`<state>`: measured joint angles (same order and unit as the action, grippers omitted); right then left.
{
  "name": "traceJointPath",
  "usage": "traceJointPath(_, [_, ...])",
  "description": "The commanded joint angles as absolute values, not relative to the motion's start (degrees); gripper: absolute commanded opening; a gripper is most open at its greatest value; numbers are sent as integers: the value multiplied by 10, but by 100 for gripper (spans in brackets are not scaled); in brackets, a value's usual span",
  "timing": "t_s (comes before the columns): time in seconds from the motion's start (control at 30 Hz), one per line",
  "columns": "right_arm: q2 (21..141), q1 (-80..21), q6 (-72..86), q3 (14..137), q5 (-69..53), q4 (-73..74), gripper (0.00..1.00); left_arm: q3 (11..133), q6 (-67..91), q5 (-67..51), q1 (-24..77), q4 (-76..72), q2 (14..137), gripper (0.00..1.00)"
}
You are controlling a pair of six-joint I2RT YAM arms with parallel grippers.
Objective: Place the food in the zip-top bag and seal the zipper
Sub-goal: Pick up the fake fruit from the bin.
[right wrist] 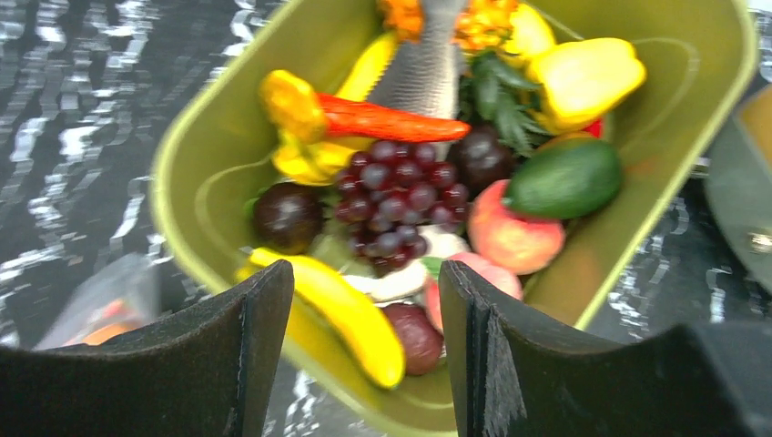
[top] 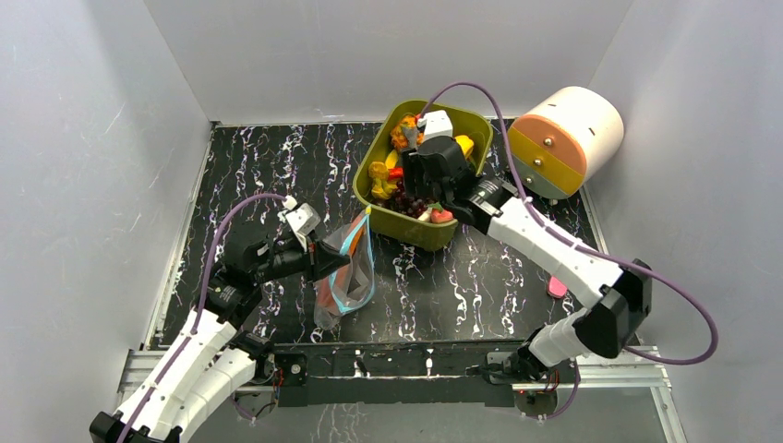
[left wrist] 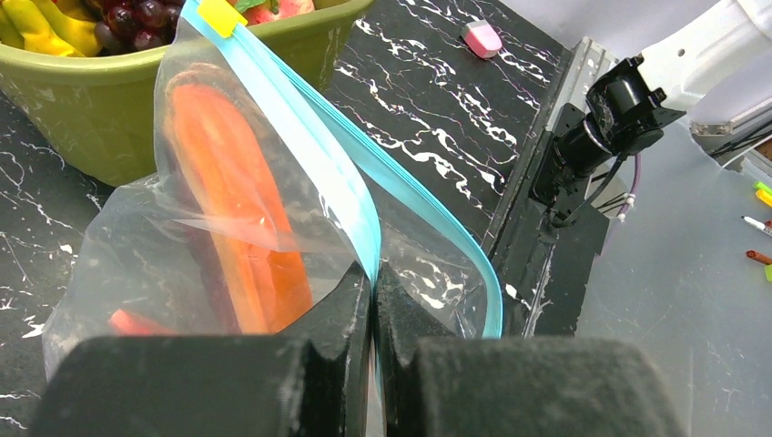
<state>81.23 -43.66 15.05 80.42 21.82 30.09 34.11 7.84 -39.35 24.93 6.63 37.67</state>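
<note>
Left wrist view: left gripper (left wrist: 373, 284) clamped tight on the zipper (left wrist: 350, 177), teal strip pinched between the two black fingers (left wrist: 332, 319), no gap. Zip-top bag (left wrist: 123, 228) hangs from that pinch, mouth side up, with the teal strip running up and away to a yellow slider tab (left wrist: 221, 16) at the far end. Inside the bag is a long orange food piece (left wrist: 238, 196), standing on edge, with a small red piece (left wrist: 137, 320) low down beside it. Bag bottom rests on the black marbled table (left wrist: 428, 100), just beside the near wall of the olive tub (left wrist: 82, 118). A pink item (left wrist: 481, 38) lies on the table well apart, toward the right arm's base.

Right wrist view: right gripper (right wrist: 364, 273) spread wide, nothing between the fingers, hovering over the tub. Food is piled in the tub below: banana (right wrist: 350, 314), purple grapes (right wrist: 391, 200), red chili (right wrist: 391, 118), dark plum (right wrist: 287, 217), peach (right wrist: 514, 238), green avocado (right wrist: 564, 177), yellow pepper (right wrist: 587, 77). Picture is blurred, so smaller pieces are unclear.

Top view: right arm reaches forward over the tub at the table's far side, left arm angled in toward the bag at mid-table. A white, orange and yellow drum (top: 563, 138) sits at the far right corner.
</note>
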Motion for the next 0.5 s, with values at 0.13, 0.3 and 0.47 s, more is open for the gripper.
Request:
traceJointPath(0.13, [905,-390,63,863,384,313,62,338,53,-419,248,69,357,0])
traceJointPath(0.3, [959,-378,30,884,423,306,69,336,53,-425,248,65,350,0])
traceJointPath(0.47, [1008,-377,4,890,463,278,74,335,54,-429,248,63,347,1])
